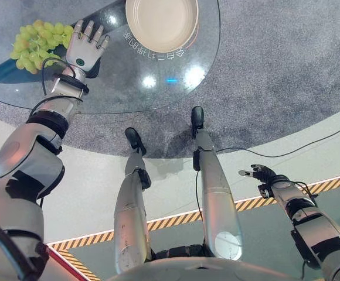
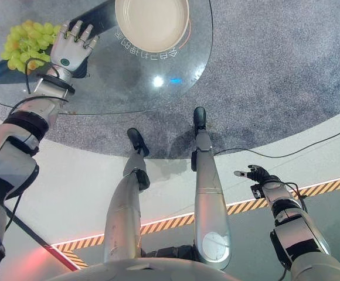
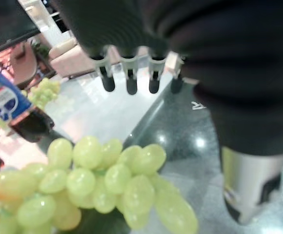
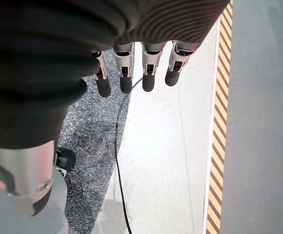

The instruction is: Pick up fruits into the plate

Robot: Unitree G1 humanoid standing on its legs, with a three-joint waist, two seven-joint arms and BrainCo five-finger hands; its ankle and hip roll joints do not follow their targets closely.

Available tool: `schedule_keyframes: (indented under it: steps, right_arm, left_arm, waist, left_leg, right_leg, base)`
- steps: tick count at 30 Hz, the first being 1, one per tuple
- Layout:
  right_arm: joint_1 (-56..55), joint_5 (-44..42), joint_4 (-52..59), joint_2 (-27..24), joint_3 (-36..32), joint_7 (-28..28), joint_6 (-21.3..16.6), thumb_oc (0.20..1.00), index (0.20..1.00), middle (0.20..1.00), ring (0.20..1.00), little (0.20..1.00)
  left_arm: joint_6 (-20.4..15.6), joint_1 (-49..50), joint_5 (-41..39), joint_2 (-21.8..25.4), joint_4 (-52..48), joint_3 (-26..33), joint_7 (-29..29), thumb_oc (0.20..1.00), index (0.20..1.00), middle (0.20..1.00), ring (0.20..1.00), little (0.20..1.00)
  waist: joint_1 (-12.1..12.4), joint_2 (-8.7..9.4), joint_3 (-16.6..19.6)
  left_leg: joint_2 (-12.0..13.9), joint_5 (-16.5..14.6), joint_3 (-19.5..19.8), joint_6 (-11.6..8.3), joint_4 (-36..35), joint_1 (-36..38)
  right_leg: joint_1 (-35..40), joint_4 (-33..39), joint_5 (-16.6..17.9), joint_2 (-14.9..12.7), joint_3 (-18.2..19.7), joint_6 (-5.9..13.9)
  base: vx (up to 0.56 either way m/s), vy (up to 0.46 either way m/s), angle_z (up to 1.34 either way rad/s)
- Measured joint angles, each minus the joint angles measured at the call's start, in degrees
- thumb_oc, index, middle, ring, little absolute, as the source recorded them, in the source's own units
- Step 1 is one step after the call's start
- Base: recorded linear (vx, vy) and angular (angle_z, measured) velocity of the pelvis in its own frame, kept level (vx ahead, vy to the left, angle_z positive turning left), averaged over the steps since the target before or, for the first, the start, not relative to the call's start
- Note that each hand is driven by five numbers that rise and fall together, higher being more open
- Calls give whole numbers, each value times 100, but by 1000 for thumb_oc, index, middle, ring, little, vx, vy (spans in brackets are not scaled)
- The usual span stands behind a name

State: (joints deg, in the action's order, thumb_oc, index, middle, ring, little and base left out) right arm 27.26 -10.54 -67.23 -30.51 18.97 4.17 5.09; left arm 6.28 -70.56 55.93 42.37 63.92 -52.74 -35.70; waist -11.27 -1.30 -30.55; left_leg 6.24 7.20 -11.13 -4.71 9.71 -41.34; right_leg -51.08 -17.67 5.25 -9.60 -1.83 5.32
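Lowest in the left eye view, at the lower right of the frame, the right robot hand (image 1: pixel 262 174) hangs over the floor beside a yellow-and-black striped line (image 1: pixel 328 183); its own wrist view shows the fingers (image 4: pixel 126 78) straight and holding nothing, so it looks idle.

Higher up, at the upper left of the frame, the left robot hand (image 1: pixel 85 48) reaches over the round glass surface (image 1: pixel 129 88). Its fingers are spread and nearly straight, released rather than clenched, and in its wrist view the dark fingertips (image 3: pixel 131 87) point out above the fruit without curling round it. Whether the palm touches the fruit I cannot tell.

The bunch of green grapes (image 1: pixel 38 42) lies on the surface just beside that hand, toward the left edge of the frame (the wrist view shows it close under the hand (image 3: pixel 102 183), plump and loosely clustered). Another bunch of green grapes can be made out farther back in the wrist view.

Farthest, at the top centre of the frame, the cream plate (image 1: pixel 162 22) sits on the surface with nothing in it, apart from the grapes.

Judged from this, the task is at its start: nothing has reached the plate, and the grapes are not yet grasped. What is left is closing on the bunch, lifting it, carrying it across to the plate and letting go.
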Motion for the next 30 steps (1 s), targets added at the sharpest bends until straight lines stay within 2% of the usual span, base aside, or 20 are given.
schedule_keyframes:
  steps: [12,20,30]
  right_arm:
    - [-2,57,79,-55,-4,29,-161,1000,1000,1000,1000,1000]
    - [-7,74,130,-92,-4,117,-151,1000,1000,1000,1000,1000]
    - [-72,45,126,-233,4,132,-231,1000,1000,1000,1000,1000]
  left_arm:
    - [215,-142,430,374,42,-53,18,1000,1000,1000,1000,1000]
    - [387,-186,476,452,42,-155,304,1000,1000,1000,1000,1000]
    - [624,-207,-126,435,272,-123,624,1000,1000,1000,1000,1000]
  waist:
    - [6,-2,0]
    - [14,-4,-1]
    - [18,-8,0]
  left_leg:
    - [-24,-13,-122,5,21,-192]
    - [-30,-43,-129,3,98,-250]
    - [8,-198,-24,-21,402,-401]
  right_leg:
    - [-297,-64,15,-7,124,-21]
    - [-371,-156,-26,-22,142,-3]
    - [-434,-352,-135,-17,125,-47]
  base:
    - [33,25,-3]
    - [16,12,0]
    - [38,-17,1]
